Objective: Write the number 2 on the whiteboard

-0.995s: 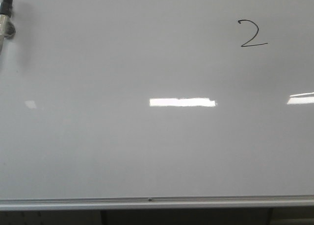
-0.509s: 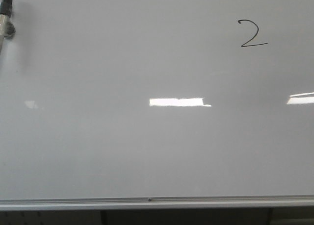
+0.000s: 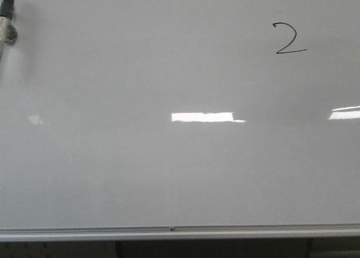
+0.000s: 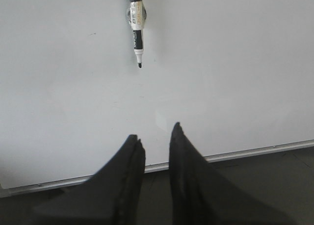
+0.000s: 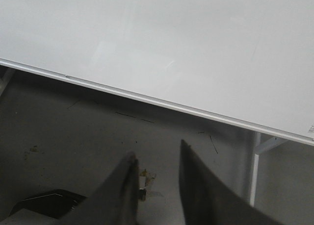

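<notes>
The whiteboard point(image 3: 140, 173) fills the front view, its silver frame along the near edge. A thin black number 2 point(image 3: 289, 39) is drawn at its far right. A black-capped marker point(image 3: 7, 19) lies at the far left edge; the left wrist view shows it point(image 4: 137, 31) with its tip bare, lying on the board point(image 4: 235, 73) ahead of my left gripper point(image 4: 154, 132). That gripper is open, empty and hovers over the board's near edge. My right gripper point(image 5: 156, 149) is open and empty over the dark floor, off the board's edge point(image 5: 162, 102).
Bright rectangular light reflections point(image 3: 202, 117) sit on the board's middle and right. A white table leg point(image 5: 254, 171) and a dark object point(image 5: 46, 201) on the floor show in the right wrist view.
</notes>
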Available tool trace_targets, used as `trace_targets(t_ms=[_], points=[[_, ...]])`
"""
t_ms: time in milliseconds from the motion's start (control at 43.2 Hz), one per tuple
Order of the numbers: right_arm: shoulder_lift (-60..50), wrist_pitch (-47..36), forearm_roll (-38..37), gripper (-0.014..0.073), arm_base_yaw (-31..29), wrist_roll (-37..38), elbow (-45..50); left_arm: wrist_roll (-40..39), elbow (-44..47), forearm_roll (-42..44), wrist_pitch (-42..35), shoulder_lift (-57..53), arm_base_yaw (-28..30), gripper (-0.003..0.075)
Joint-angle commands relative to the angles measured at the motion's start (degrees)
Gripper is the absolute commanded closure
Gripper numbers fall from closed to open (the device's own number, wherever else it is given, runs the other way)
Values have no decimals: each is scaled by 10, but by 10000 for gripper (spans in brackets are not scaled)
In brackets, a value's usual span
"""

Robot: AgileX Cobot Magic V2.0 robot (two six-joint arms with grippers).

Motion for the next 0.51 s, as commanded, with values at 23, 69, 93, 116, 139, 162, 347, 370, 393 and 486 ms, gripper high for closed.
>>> trace_targets(t_ms=[23,69,93,116,139,162,347,370,393,486], points=[[3,-29,-3,547,-3,1,-12,-6,-15,2,-42,3,-3,724],[3,-29,-3,592,-3,1,-12,-6,-15,2,-42,3,-3,740],[3,-29,-3,608,-3,1,-12,-6,-15,2,-42,3,-3,741],[3,-29,-3,630,-3,1,-12,-6,-15,2,-42,3,-3,741],[3,-29,-3,645,-3,1,-12,-6,-15,2,-42,3,-3,741],[3,-29,-3,663,-3,1,-12,-6,-15,2,-42,3,-3,741],[3,-33,-3,662,-3,1,-12,-6,-15,2,-47,3,-3,741],[3,-35,-3,662,-3,1,-12,-6,-15,2,-47,3,-3,741],[3,-36,-3,662,-3,1,-12,-6,-15,2,-47,3,-3,741],[3,-35,-3,662,-3,1,-12,-6,-15,2,-47,3,-3,741]])
